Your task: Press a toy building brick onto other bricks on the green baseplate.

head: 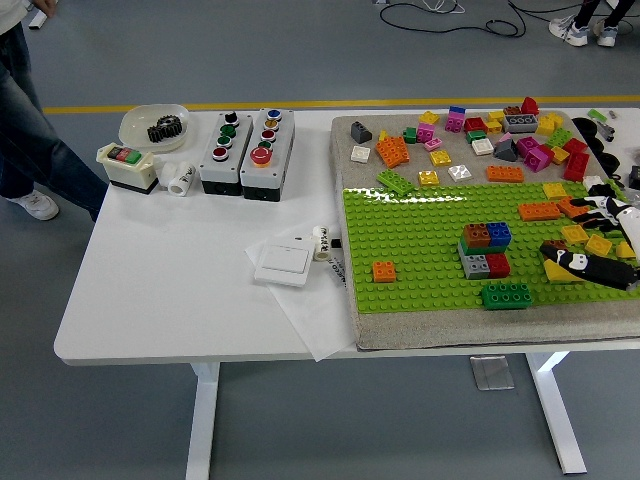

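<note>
Reaching in from the right edge, the right hand (590, 262) lies low over the green baseplate (420, 240), black fingers (562, 258) extended toward the brick stack (485, 248). A yellow brick (560, 272) sits right under the fingertips; touching or gripped, can't tell, and how far the fingers are spread isn't readable either. The stack (brown, blue, grey, red) stands just beyond the fingertips on the plate, probably the pressing target. A loose green brick (507, 295) lies near the stack, off the fingertips on the near side. An orange brick (384, 271) sits well past the stack. Spare bricks (480, 140) are piled on the mat beyond the plate, likely staged as supply. Button boxes (245, 152) and a white switch (285, 263) are well apart, unrelated. Left hand isn't visible.
</note>
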Available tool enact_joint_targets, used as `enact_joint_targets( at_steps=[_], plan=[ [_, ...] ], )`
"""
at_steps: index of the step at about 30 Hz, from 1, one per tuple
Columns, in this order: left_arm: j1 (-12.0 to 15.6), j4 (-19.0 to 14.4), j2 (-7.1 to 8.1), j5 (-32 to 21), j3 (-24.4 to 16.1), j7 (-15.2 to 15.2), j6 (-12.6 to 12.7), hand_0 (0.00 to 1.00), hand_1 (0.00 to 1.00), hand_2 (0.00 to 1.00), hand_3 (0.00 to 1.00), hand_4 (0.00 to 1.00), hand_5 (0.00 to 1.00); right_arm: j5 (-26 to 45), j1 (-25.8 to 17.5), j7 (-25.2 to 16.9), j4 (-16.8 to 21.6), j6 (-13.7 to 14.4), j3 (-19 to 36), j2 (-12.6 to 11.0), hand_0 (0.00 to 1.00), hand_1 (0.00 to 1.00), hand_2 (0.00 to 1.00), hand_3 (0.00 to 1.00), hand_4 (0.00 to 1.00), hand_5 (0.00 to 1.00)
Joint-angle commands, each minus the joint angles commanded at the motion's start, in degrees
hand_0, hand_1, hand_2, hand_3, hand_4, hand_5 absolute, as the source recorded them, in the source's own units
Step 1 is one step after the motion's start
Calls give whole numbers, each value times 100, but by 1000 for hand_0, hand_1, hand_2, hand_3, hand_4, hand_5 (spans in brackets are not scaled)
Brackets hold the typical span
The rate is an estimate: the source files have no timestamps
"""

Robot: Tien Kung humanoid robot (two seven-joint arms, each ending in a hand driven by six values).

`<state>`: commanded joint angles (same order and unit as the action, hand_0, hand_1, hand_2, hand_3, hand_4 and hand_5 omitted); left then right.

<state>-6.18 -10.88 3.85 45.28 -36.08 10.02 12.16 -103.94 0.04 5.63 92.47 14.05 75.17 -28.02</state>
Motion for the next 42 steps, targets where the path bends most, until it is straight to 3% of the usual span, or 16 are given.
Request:
enact_joint_targets(
  at_steps=[1, 10, 15, 19, 20, 22, 25, 26, 31, 42],
  plan=[
    [1, 0, 0, 4, -3, 1, 0, 739, 741, 750, 609, 673, 629, -30, -7, 2, 4, 7, -6, 6, 579, 528, 521, 638, 998, 573],
    [39, -3, 16, 145, -80, 46, -7, 740, 740, 750, 607, 673, 629, -497, -127, -285, -71, 135, -467, 47, 578, 531, 525, 645, 998, 568],
    [20, -5, 24, 101, -44, 52, -3, 739, 741, 750, 608, 674, 629, -842, 44, -767, -298, 163, -761, -73, 601, 545, 552, 676, 998, 534],
    [-2, -5, 29, 78, -30, 53, 1, 739, 741, 750, 608, 674, 629, -1119, 265, -1212, -523, 364, -996, -171, 601, 545, 552, 676, 998, 534],
    [-7, -5, 30, 72, -28, 54, 2, 740, 741, 751, 608, 674, 629, -1200, 334, -1324, -598, 434, -1069, -194, 598, 552, 573, 703, 998, 443],
    [-16, -5, 32, 66, -24, 56, 5, 740, 741, 751, 608, 674, 629, -1326, 448, -1458, -734, 536, -1192, -222, 598, 552, 573, 703, 998, 443],
    [-24, -6, 33, 44, -6, 54, 9, 740, 741, 751, 608, 674, 629, -1488, 604, -1555, -953, 635, -1351, -243, 598, 552, 573, 703, 998, 443],
    [-27, -6, 33, 33, 1, 52, 10, 740, 742, 751, 608, 673, 627, -1550, 675, -1583, -1054, 677, -1423, -246, 600, 569, 602, 723, 998, 337],
    [-39, -8, 30, 15, 15, 50, 11, 740, 742, 751, 608, 673, 627, -1689, 954, -1698, -1489, 868, -1700, -250, 600, 569, 602, 723, 998, 337],
    [-49, -15, 29, 22, 24, 71, 5, 740, 743, 751, 610, 674, 627, -1733, 1200, -1820, -1942, 1079, -1967, -231, 582, 571, 605, 706, 998, 278]
  ],
)
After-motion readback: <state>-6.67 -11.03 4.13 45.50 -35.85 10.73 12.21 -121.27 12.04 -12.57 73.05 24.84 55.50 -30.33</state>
